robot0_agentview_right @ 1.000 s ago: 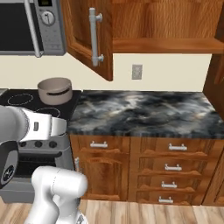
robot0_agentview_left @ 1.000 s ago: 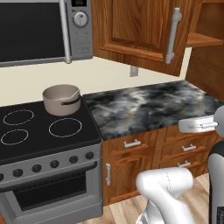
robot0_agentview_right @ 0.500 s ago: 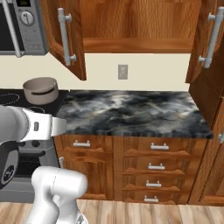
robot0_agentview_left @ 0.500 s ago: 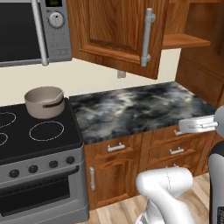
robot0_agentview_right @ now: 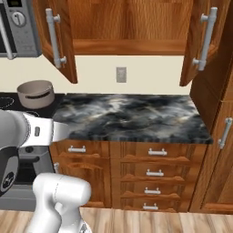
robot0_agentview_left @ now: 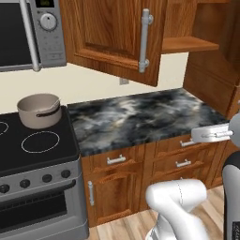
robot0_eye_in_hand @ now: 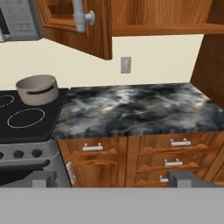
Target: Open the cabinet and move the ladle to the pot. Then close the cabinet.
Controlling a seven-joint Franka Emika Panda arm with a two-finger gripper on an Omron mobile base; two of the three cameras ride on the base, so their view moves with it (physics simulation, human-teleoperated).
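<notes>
Two doors of the cabinet (robot0_agentview_right: 127, 27) stand swung open, the left door (robot0_agentview_right: 59, 36) and the right door (robot0_agentview_right: 202, 38) each bearing a long grey bar handle; the shelf (robot0_agentview_right: 129, 45) between them is bare where it shows. One pot (robot0_agentview_left: 39, 110), grey metal with a dark side handle, sits on the black stove (robot0_agentview_left: 33, 145) at its back right burner, just left of the dark marbled counter (robot0_agentview_right: 129, 116). One gripper (robot0_eye_in_hand: 111, 179), jaws spread wide and holding nothing, hangs low before the drawers (robot0_agentview_right: 154, 173), well apart from cabinet and pot.
</notes>
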